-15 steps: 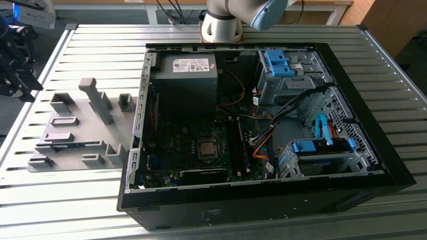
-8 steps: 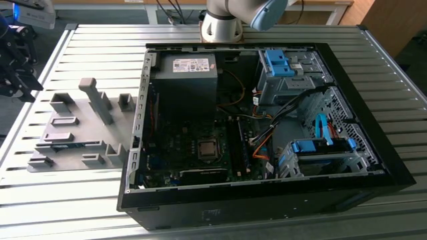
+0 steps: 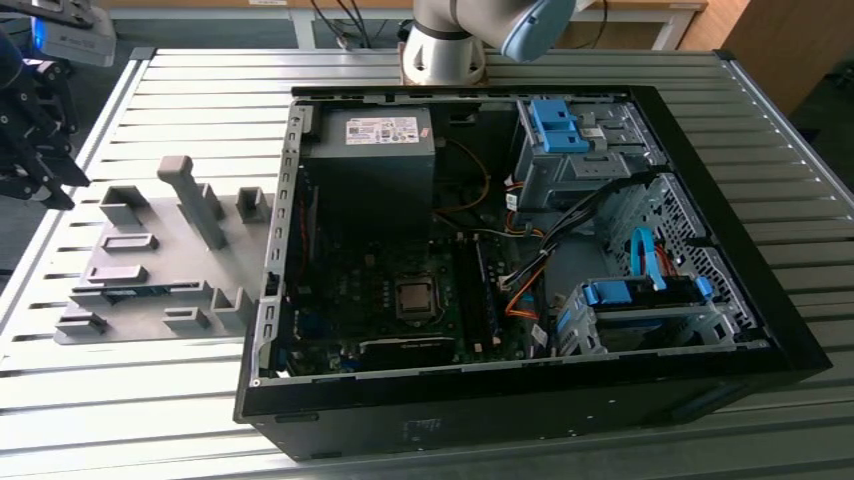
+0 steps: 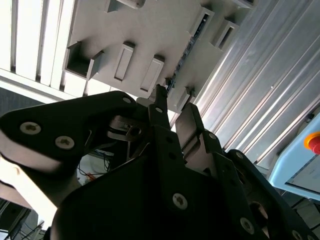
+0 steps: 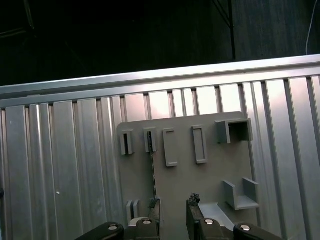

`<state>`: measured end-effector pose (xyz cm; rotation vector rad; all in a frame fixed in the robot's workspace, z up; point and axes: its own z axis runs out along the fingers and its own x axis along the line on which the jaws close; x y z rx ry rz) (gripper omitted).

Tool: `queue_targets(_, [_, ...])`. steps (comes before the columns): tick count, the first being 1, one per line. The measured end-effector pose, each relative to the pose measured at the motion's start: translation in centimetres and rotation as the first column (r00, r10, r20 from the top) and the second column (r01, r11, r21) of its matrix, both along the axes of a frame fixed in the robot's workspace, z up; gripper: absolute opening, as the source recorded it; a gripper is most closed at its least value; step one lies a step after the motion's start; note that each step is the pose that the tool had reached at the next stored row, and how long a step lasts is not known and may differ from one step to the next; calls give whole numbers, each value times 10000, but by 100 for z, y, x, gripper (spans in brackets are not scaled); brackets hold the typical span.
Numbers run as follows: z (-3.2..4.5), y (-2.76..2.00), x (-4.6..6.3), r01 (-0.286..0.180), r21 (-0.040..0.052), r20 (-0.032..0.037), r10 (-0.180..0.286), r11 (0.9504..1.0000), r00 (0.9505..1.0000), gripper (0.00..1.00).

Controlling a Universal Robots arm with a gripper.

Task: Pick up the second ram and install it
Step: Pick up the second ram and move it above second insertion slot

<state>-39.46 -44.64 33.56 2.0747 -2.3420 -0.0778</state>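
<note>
1. The ram (image 5: 152, 172) sits on edge in a slot of the grey tray (image 3: 167, 262), on the table at the exterior view's left, beside the open case (image 3: 534, 420).
2. The gripper (image 5: 173, 204) hovers over the tray, jaws parted and empty, near the ram's end.
3. Nothing is grasped yet; pickup and install both remain.

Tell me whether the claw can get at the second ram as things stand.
Probably yes. The claw is open and pointed at the grey holder, where the second ram sits in its slot with nothing over it.
</note>
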Motion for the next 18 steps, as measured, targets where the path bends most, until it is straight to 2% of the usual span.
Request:
queue_targets(7, [-90,-24,-12,-197,0,-1,197,9998,9998,35])
queue_targets(18, [-100,-25,-13,-237,0,0,237,9997,9997,35])
